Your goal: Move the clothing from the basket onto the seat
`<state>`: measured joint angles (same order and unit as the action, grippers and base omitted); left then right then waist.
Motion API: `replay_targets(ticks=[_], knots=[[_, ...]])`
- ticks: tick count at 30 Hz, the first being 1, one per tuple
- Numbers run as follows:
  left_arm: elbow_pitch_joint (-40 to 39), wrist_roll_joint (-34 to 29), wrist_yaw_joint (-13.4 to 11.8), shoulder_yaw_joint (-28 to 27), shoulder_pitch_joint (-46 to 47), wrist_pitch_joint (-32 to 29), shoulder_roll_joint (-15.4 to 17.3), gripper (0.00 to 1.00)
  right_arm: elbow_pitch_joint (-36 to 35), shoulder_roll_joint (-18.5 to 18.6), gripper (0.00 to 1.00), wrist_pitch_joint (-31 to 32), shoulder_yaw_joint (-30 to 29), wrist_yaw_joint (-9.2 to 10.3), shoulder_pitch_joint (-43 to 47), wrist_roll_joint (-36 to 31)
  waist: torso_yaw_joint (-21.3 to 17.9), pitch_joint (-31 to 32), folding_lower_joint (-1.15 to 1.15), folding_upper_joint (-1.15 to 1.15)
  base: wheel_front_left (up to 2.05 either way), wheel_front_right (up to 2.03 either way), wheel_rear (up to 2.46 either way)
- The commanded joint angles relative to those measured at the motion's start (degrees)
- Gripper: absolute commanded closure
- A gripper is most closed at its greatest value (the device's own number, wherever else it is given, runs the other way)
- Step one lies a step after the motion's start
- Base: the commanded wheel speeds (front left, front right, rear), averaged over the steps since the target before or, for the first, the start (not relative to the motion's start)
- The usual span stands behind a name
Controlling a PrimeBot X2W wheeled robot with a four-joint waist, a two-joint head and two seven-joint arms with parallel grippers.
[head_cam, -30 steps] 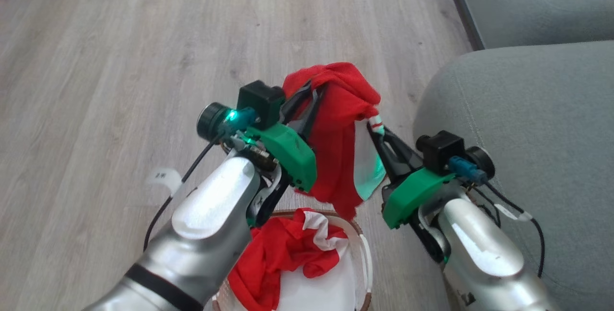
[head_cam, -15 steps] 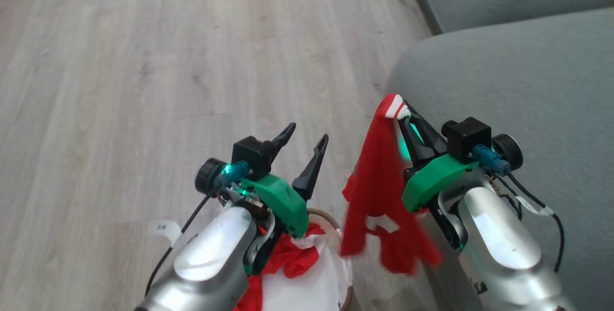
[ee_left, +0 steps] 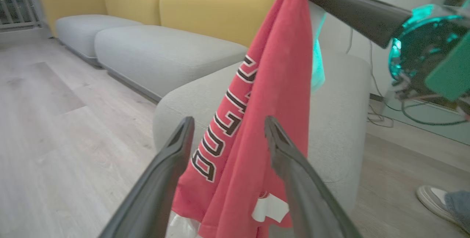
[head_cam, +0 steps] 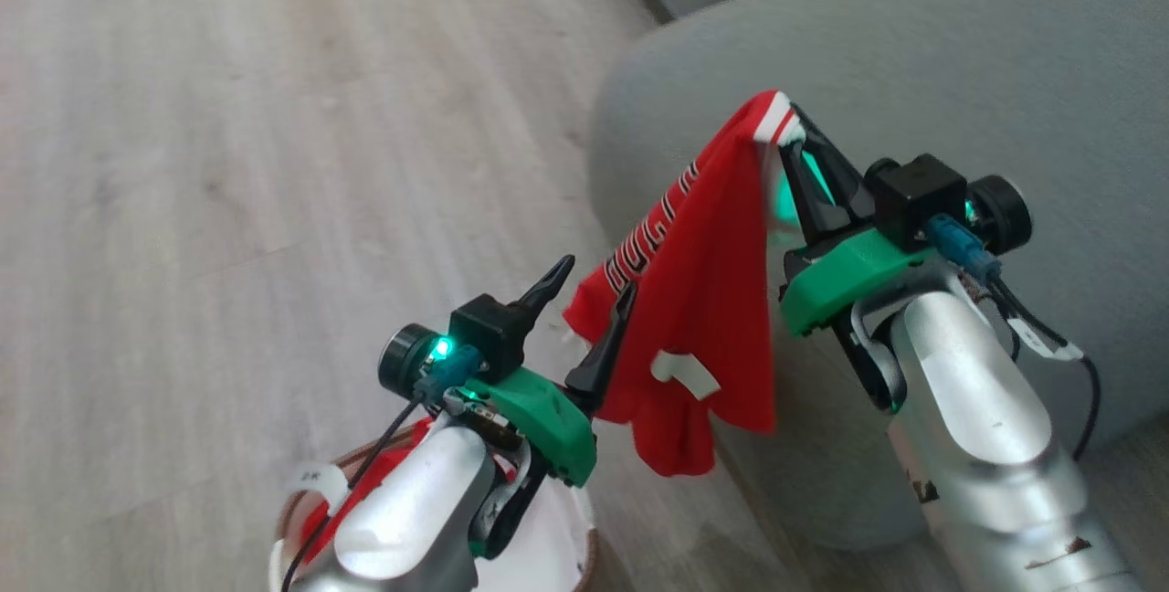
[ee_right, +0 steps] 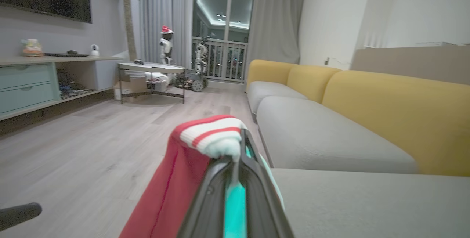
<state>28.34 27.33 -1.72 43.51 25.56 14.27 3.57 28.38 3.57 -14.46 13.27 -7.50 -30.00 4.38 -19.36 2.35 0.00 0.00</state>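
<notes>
My right gripper (head_cam: 796, 130) is shut on the striped white-and-red trim of a red garment (head_cam: 703, 300) with black-and-white lettering and a white tag. It hangs in the air at the rounded edge of the grey-green seat (head_cam: 959, 62). The same garment (ee_left: 257, 120) fills the middle of the left wrist view, beyond my open left gripper (ee_left: 227, 124). In the head view that left gripper (head_cam: 598, 277) stands open just left of the hanging cloth, above the basket (head_cam: 584, 565). A second red garment (head_cam: 384, 473) lies in the basket, mostly hidden by my left arm. The pinched trim (ee_right: 213, 135) sits at my right gripper (ee_right: 240, 139) tips.
Pale wood floor (head_cam: 228, 163) spreads to the left. More grey cushions with yellow backs (ee_right: 385, 105) run behind the seat. A person's shoe (ee_left: 437, 197) rests on the floor past the seat. A low table (ee_right: 152, 69) and a shelf unit (ee_right: 44, 83) stand far off.
The camera has swung right. My left gripper let go of the garment and dropped toward the basket. My right gripper carried the garment up and over toward the seat's edge.
</notes>
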Motion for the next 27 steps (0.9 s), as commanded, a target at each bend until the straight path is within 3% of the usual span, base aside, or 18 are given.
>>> replay_targets(ticks=[1, 7, 12, 20, 27], knots=[[-2.38, -1.03, -0.05, -2.66, 1.51, 0.72, 0.65, 0.00, -2.63, -0.69, 1.00, -0.54, 0.62, 0.01, -3.55, -0.67, -4.10, -1.57, 0.00, 0.00, 0.00, 0.00, 0.00], [-3.19, -3.16, 0.29, -4.05, 0.92, 0.72, 0.52, 0.00, -3.26, -0.63, 1.00, -0.54, 0.62, 0.01, -5.66, -1.09, -7.48, -3.06, 0.00, 0.00, 0.00, 0.00, 0.00], [-3.09, -4.43, 0.92, -4.89, 0.74, 0.73, 0.38, 0.00, -2.90, 0.49, 1.00, -0.54, 0.81, 0.01, -7.45, -0.63, -7.76, -3.81, 0.00, 0.00, 0.00, 0.00, 0.00], [-3.95, -6.06, 1.38, -6.26, 0.49, 0.73, 0.24, 0.00, 1.56, 3.66, 1.00, -0.54, -0.26, 0.01, -15.06, 1.64, -4.55, -5.69, 0.00, 0.00, 0.00, 0.00, 0.00], [-5.49, -7.80, 1.38, -7.56, 2.24, 0.73, 1.29, 0.00, 7.62, 8.56, 1.00, -0.35, -0.22, 0.01, -29.39, 3.15, 0.07, -11.09, 0.00, 0.00, 0.00, 0.00, 0.00]])
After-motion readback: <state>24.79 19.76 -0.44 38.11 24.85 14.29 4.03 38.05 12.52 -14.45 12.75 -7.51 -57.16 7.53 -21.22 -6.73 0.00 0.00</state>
